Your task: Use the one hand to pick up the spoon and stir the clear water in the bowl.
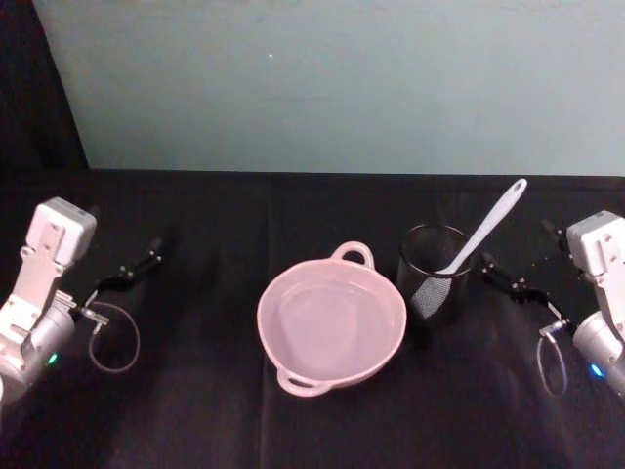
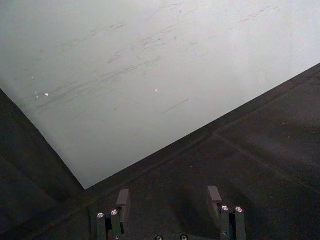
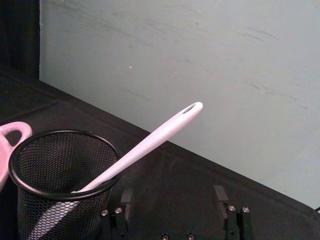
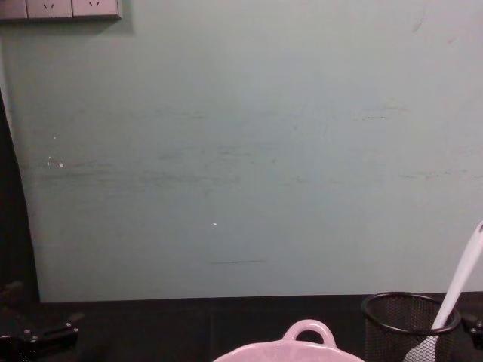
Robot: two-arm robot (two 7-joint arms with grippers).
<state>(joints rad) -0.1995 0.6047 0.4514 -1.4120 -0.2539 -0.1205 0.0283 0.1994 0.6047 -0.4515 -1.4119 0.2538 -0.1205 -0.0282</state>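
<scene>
Spoon (image 1: pixel 485 227) standing tilted in the black mesh cup (image 1: pixel 430 298), blade down, its handle leaning over the rim toward the far right. The cup sits just right of the pink bowl (image 1: pixel 293 293) on the black table (image 1: pixel 195 401), and I see a faint water line inside the bowl. My right claw (image 1: pixel 508 278) lies near the cup's right side, fingers (image 3: pixel 125 195) spread apart, holding nothing. My left claw (image 1: pixel 137 266) lies well left of the bowl, likewise spread and empty.

On the long slim white spoon (image 1: pixel 485 227), you make out the blade dimly through the black wire-mesh cup (image 1: pixel 430 293), right.
</scene>
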